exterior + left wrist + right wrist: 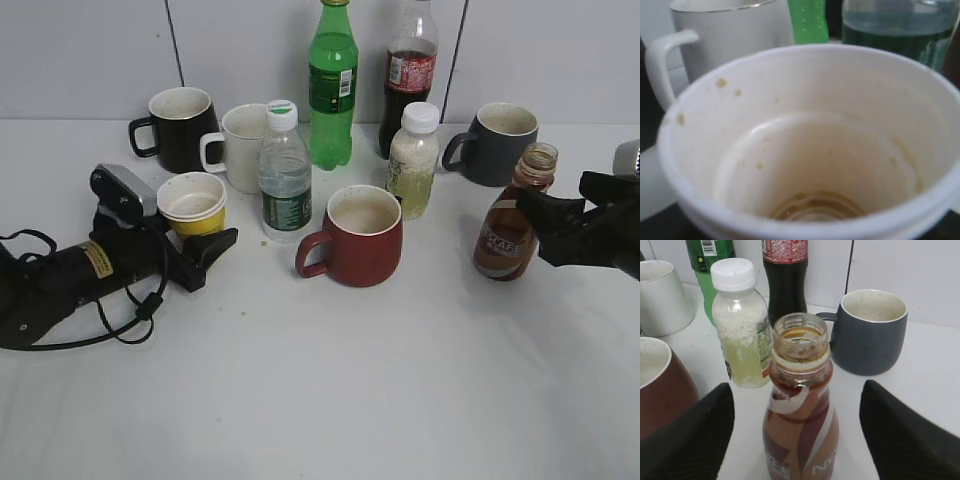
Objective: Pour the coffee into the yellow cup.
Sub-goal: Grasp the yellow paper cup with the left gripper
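Coffee (801, 410) stands uncapped between the wide right pincer (795, 440); left pincer (200, 245) starts closing on the yellow cup (192, 204).

A red mug (352, 236) stands mid-table (330, 400), handle to its left. Just behind and left of it is a clear water bottle (284, 175), with a white mug (238, 147) and a black mug (178, 128) farther left. Behind it rise a green soda bottle (333, 85) and a dark cola bottle (410, 75). To its right stands a pale white-capped bottle (413, 160), then a grey mug (496, 143).
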Robot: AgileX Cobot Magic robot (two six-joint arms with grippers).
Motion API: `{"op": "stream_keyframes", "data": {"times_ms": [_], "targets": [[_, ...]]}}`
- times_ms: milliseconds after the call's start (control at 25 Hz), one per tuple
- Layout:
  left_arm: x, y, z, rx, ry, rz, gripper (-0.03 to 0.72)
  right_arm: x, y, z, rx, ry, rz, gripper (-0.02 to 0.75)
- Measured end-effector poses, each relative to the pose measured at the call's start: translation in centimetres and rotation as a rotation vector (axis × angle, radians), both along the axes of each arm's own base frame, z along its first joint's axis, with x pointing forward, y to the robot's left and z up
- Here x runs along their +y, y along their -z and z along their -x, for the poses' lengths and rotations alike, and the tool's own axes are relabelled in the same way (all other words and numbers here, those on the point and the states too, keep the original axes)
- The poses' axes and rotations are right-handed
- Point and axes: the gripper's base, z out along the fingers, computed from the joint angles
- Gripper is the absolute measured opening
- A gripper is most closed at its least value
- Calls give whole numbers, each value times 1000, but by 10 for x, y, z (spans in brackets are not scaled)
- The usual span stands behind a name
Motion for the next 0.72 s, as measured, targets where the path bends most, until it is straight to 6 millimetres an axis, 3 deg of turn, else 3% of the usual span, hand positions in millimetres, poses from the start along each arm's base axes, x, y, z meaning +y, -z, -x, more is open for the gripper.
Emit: {"op": "stream_keyframes", "data": {"times_ms": [280, 440, 720], "targets": [[0, 0, -1, -2, -4, 1, 461, 0, 0, 0, -1, 0, 0, 587], [1, -8, 5, -3, -3, 1, 435, 0, 2, 0, 5, 2, 0, 589], [4, -36, 20, -34, -1, 6, 432, -1, 31, -5, 47, 24, -33, 589]]}}
